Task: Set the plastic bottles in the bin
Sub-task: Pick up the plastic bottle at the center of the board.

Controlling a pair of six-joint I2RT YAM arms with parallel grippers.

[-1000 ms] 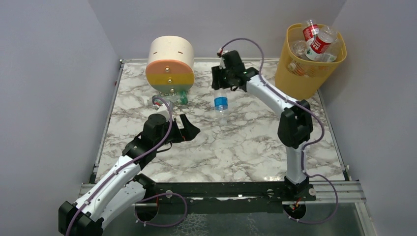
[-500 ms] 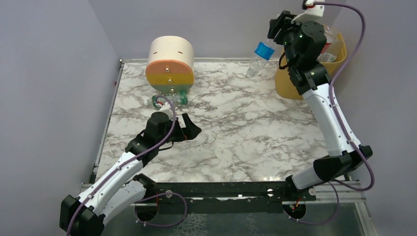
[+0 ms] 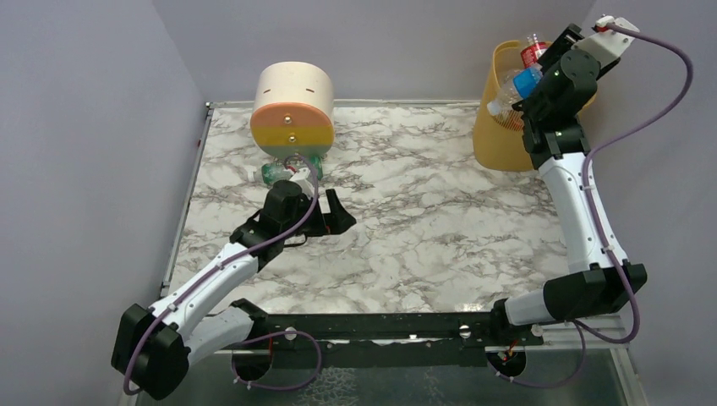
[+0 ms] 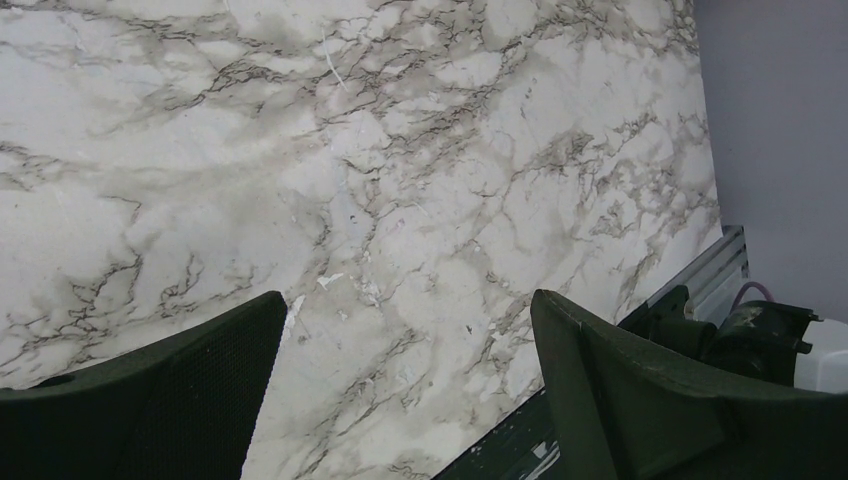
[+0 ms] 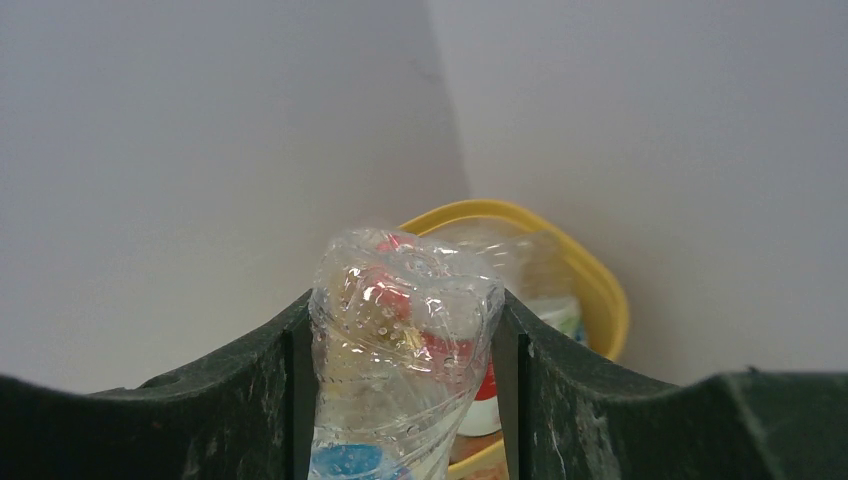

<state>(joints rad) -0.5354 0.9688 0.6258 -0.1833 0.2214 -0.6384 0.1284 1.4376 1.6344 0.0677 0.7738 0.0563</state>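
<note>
**Nearly done: one bottle at the bin, one left by the drawers**

Finds the left gripper (image 3: 336, 218) near and left of centre, low over the marble table (image 3: 423, 245), jaws spread wide and holding nothing. Confirms this from the left wrist view, where only marble shows between the fingers (image 4: 180, 400). Spots, just beyond, a greenish bottle (image 3: 272, 174) lying on the table at the foot of the round drawer unit (image 3: 292, 110). Counts that one as left to fetch. Makes out no other loose bottle on the table.

Places the right gripper (image 3: 541, 78) far right and high, over the right side of the rim of the bin (image 3: 495, 139). Reads its jaws as closed on a clear blue-labelled bottle (image 3: 517, 87), pinching the crumpled body from both sides, cap end pointing down and left. Notes more bottles heaped inside the bin, among them a red-labelled bottle (image 3: 533, 49) standing above the rim. Judges the release to be the step in hand, not yet made.
</note>
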